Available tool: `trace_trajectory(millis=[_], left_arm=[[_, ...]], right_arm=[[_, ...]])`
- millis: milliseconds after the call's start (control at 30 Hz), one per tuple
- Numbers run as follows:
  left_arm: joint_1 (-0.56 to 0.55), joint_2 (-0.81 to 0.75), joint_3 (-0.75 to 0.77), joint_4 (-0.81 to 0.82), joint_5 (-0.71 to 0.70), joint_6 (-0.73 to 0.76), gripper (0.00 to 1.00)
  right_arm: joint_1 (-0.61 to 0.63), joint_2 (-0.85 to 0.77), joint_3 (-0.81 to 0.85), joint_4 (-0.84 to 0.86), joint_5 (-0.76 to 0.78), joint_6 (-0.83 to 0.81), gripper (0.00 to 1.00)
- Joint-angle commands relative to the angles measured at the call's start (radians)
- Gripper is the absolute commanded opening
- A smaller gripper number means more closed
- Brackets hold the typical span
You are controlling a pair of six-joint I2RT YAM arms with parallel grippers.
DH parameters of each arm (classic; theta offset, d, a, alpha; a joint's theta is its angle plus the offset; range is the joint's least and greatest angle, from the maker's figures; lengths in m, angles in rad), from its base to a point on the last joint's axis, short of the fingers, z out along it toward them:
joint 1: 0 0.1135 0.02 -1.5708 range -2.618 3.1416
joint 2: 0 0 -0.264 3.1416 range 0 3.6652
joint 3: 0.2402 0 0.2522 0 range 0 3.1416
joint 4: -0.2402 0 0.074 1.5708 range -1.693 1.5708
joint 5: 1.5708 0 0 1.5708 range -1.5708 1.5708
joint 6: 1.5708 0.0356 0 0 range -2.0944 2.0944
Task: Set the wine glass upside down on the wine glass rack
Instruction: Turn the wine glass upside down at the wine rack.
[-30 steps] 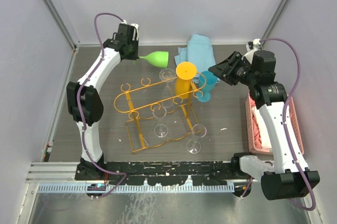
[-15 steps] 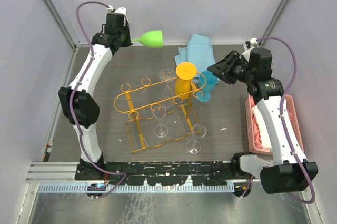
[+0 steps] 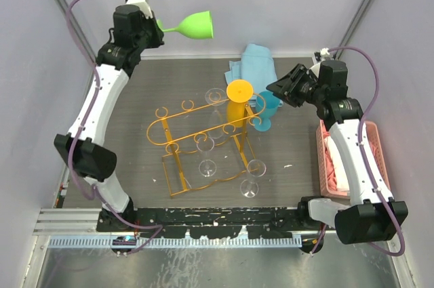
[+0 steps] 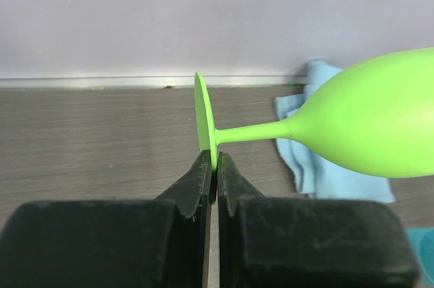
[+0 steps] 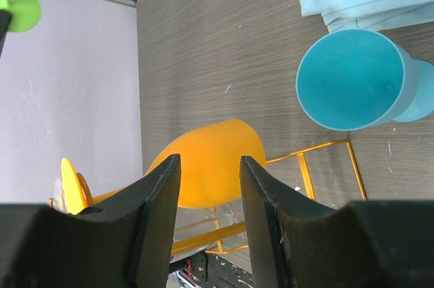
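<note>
My left gripper (image 3: 157,27) is shut on the foot of a green wine glass (image 3: 196,25) and holds it sideways, high above the table's far left. In the left wrist view the fingers (image 4: 215,159) pinch the edge of the foot, and the bowl (image 4: 369,125) points right. The orange-gold wire rack (image 3: 203,125) stands mid-table, below and to the right of the glass. An orange wine glass (image 3: 239,98) sits upside down on it. My right gripper (image 3: 277,91) is open and empty, hovering right of the rack; the orange glass (image 5: 210,173) shows between its fingers.
Three clear wine glasses (image 3: 207,166) are at the rack. A teal cup (image 3: 268,108) stands upright by its right end, under the right gripper (image 5: 352,78). A blue cloth (image 3: 254,64) lies at the back. A pink basket (image 3: 369,159) sits at the right edge.
My left arm has swung the green glass higher and back. The right gripper has barely shifted.
</note>
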Motion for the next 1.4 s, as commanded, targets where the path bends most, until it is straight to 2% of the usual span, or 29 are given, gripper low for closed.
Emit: trace_trajectory(millis=[0,500,700,833,1100,1233,1367], left_arm=[[-0.001,-0.158,-0.093,0.217,0.128,-0.080,0.03],[0.000,-0.165,0.033,0.109,0.226,-0.152,0.03],[0.000,-0.126,0.104,0.022,0.196,-0.162,0.03],[-0.008,-0.087,0.163,-0.043,0.181,-0.137,0.02],[-0.081,-0.099,0.128,-0.086,0.118,0.025,0.04],[-0.096,-0.134,0.101,-0.055,0.125,0.036,0.05],[-0.098,-0.166,0.086,-0.018,0.218,-0.044,0.05]], right_arm=[[-0.004,0.002,0.059,0.057,0.014,-0.005,0.46],[-0.014,-0.016,0.143,0.025,0.110,-0.055,0.46],[-0.014,-0.040,0.195,-0.009,0.214,-0.111,0.47],[-0.014,-0.040,0.210,-0.018,0.221,-0.117,0.47],[-0.014,-0.048,0.185,-0.009,0.212,-0.106,0.47],[-0.013,-0.044,0.175,-0.005,0.195,-0.094,0.47],[-0.014,-0.044,0.167,0.003,0.184,-0.082,0.47]])
